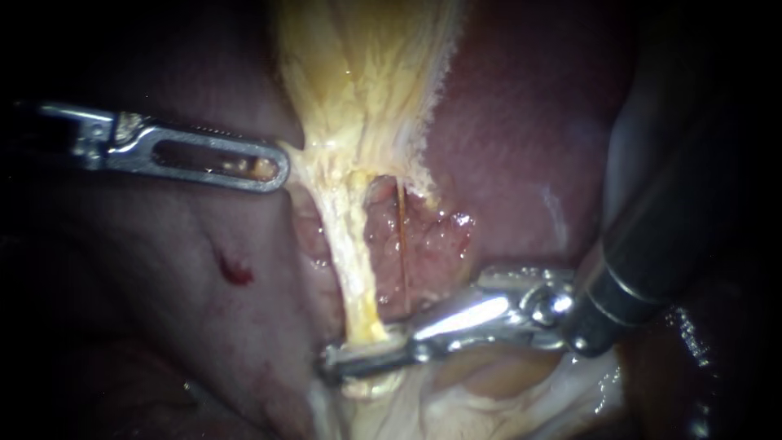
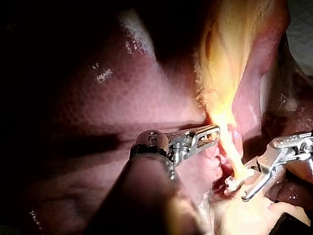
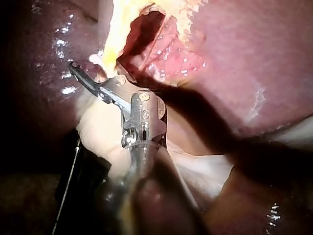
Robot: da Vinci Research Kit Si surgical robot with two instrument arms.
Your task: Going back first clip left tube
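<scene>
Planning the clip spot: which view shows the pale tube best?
The endoscope view: the pale tube runs in full from the gallbladder down to the right tool. The left wrist view shows it in bright glare; the right wrist view shows only a short piece ahead of the tool.

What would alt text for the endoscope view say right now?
My right instrument lies with its tip across the base of the pale yellow left tube, against dark red liver. My left instrument holds the edge of the yellow tissue above, where it narrows into that tube.
</scene>
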